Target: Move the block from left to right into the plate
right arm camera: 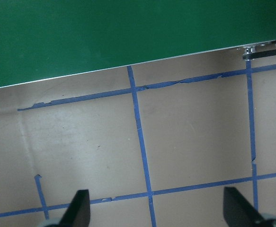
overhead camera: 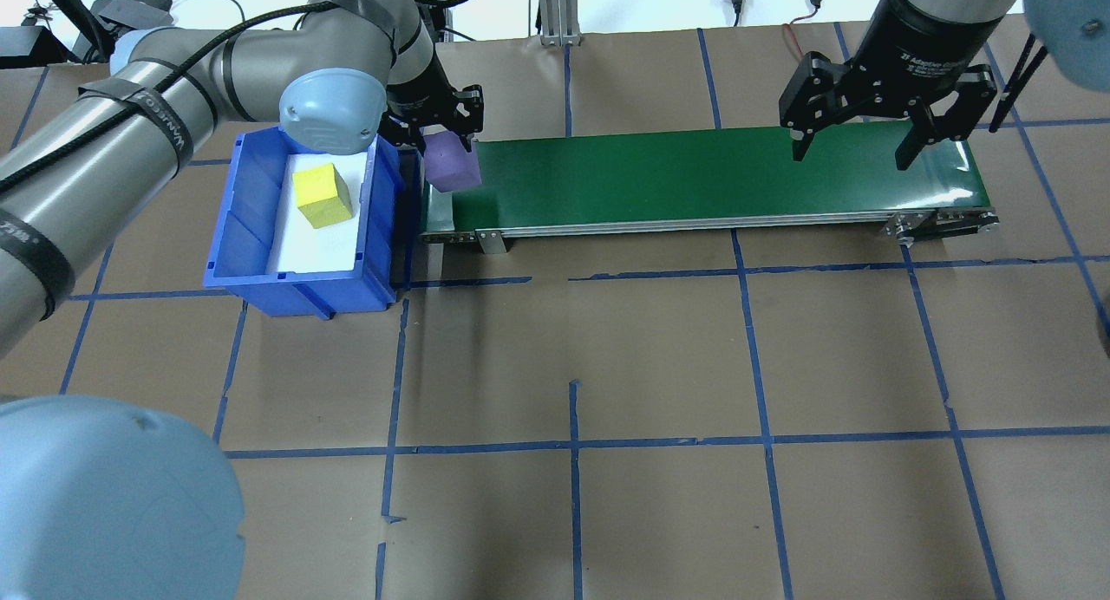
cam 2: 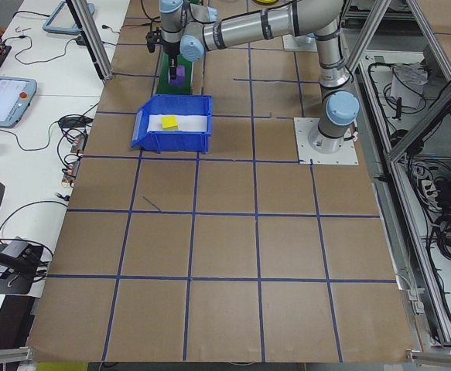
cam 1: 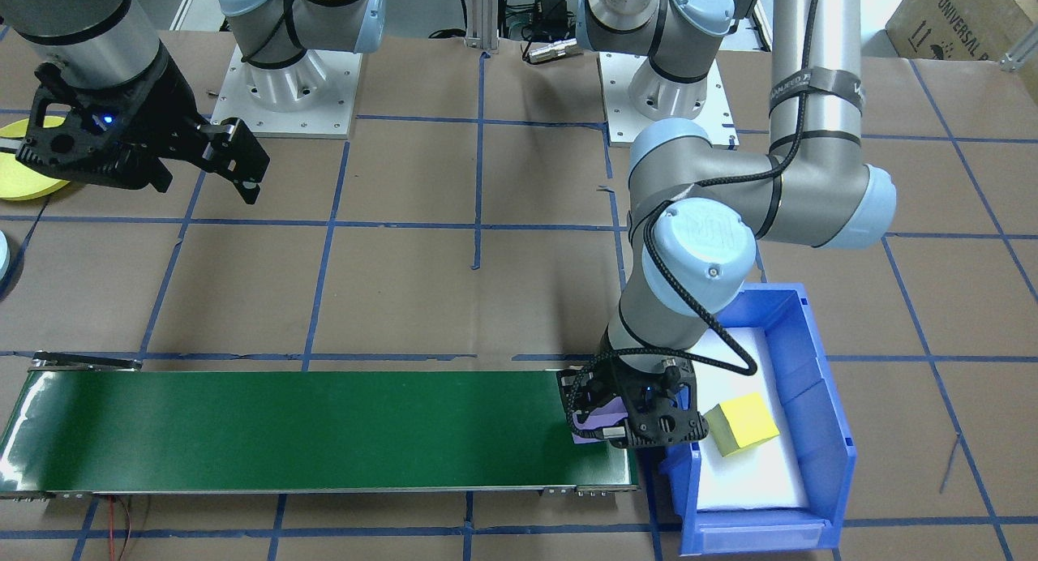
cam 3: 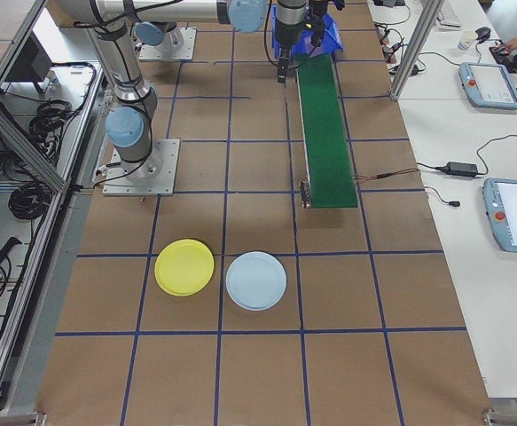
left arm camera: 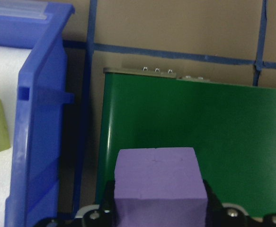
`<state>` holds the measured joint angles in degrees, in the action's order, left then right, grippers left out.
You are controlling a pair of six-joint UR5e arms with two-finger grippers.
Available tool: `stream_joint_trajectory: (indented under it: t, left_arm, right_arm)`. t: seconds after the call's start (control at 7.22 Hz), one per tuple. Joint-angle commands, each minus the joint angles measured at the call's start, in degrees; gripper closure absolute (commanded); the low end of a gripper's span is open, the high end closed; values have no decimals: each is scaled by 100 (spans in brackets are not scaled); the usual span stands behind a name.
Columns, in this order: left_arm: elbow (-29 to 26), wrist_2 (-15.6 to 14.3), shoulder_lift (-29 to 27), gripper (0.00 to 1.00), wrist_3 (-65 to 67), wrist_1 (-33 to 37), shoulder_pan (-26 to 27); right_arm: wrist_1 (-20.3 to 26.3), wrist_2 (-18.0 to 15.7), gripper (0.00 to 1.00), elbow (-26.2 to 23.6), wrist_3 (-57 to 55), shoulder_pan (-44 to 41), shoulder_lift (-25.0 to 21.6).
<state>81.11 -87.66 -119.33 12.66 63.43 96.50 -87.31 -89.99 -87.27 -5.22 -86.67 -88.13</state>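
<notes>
Your left arm is reaching out from its base and bending down over the conveyor belt [overhead camera: 694,179], at the belt's end nearest the blue bin [overhead camera: 260,262]. Its wrist is pointing straight down, and the left gripper [overhead camera: 442,145] is pinching the purple block [overhead camera: 451,166] between its fingers. You are seeing that block from the left wrist view [left arm camera: 159,182] sitting squarely between the pads, over the green belt's end edge, just beside the bin's wall. Whether the block is touching the belt or hanging just above it cannot be told.

A yellow block [overhead camera: 321,195] is lying on the white liner inside the bin.

Your right arm is standing upright over the table beside the belt, with the right gripper [overhead camera: 854,149] spread wide and holding nothing; its fingertips [right arm camera: 78,208] are pointing down at brown paper and blue tape beside the belt.

The yellow plate [cam 3: 184,266] and the light blue plate [cam 3: 256,280] are lying side by side on the table, past the belt's end.
</notes>
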Motion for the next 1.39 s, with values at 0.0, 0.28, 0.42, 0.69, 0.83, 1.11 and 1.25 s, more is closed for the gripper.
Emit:
stream_joint_trajectory:
  t: [0.0, 0.28, 0.42, 0.69, 0.83, 1.11, 1.25]
  left_arm:
    - [-8, 3, -205, 55, -1, -15, 0]
    - [1, -5, -188, 0, -18, -163, 0]
    - [-25, -5, -92, 0, -1, -173, 0]
    - [-34, -84, 486, 0, -167, -86, -8]
    - [36, -154, 907, 0, -194, 298, -61]
    - [63, -436, 1384, 0, -659, 896, -646]
    - [202, -401, 1316, 0, -1330, 925, -989]
  right_arm:
    - [-24, -246, 0, -70, -14, -8, -11]
    - [-14, -168, 0, -62, -31, -17, -11]
    - [12, -177, 0, -62, -58, -17, -20]
    - [30, -264, 0, -62, 29, -34, -38]
    - [4, -195, 0, -71, -5, -34, -38]
    - [47, -229, 0, -45, 29, -34, -55]
    - [47, -255, 0, 8, 30, -34, -99]
